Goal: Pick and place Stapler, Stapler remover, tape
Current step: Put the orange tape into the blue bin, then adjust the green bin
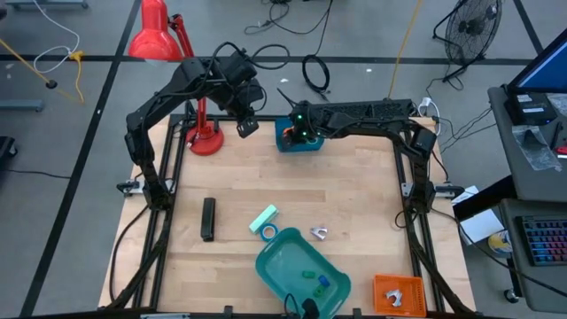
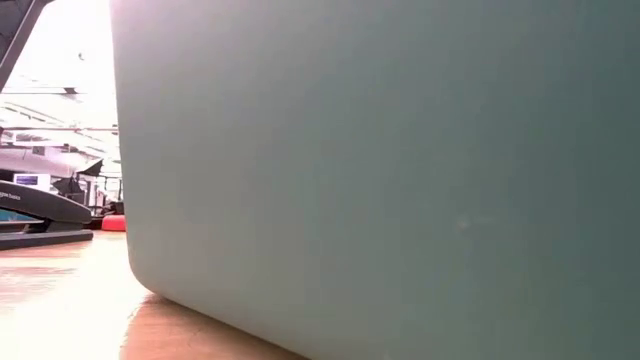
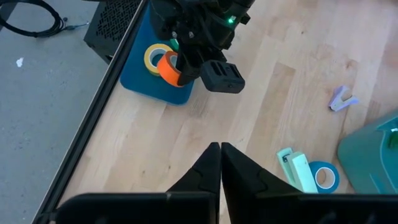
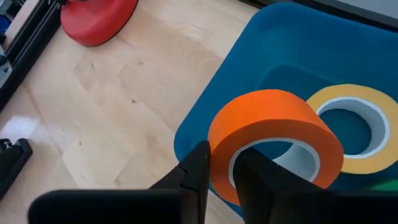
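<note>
An orange tape roll (image 4: 273, 124) stands tilted over a blue bin (image 4: 292, 50) at the table's far edge, with my right gripper (image 4: 224, 158) shut on it. A yellow roll (image 4: 357, 124) lies flat in the bin. My left gripper (image 3: 221, 148) hangs shut above the far left of the table (image 1: 247, 127), holding nothing. The black stapler (image 1: 207, 218) lies flat left of centre. A blue tape roll (image 3: 323, 177) lies beside a mint block (image 3: 297, 171). The small pale stapler remover (image 1: 320, 233) rests near the teal tray (image 1: 301, 275). My right gripper pinches the orange roll's wall (image 4: 219, 163), one finger (image 4: 255, 177) inside the open centre and the other (image 4: 196, 168) outside. The fingers slant down from the table's right. The roll stands on edge, tilted, above the bin; my fingers hide its lower edge.
A red desk lamp (image 1: 205, 137) stands at the far left beside the bin. An orange object (image 1: 396, 292) lies at the near right corner. The teal tray's wall (image 2: 400, 180) fills the low view. Bare wood lies in the table's middle (image 1: 337, 190).
</note>
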Controlling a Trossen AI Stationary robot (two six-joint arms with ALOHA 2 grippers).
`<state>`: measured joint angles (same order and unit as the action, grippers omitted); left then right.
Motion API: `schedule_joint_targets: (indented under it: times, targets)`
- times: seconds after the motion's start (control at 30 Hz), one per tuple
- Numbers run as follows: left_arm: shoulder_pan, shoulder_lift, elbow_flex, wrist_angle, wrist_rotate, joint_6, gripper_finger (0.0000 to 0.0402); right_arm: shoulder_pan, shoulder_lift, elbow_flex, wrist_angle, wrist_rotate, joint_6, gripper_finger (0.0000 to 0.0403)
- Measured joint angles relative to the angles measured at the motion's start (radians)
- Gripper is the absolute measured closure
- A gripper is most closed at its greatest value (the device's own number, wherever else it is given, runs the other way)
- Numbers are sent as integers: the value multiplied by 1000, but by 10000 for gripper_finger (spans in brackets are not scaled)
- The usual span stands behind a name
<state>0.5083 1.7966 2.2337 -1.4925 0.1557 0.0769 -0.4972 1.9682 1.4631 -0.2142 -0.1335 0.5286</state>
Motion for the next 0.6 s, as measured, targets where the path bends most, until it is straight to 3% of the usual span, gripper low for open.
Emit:
schedule_joint_targets:
  times: [0.13,0.4,0.6]
  targets:
    - [0,0,0,0,0,1,389,0,0,0,2,-3,-20,333]
    - [1,0,0,1,-1,5,388,0,0,0,21,-44,-23,263]
    - [1,0,0,1,-1,10,395,-4,0,0,27,-51,-18,244]
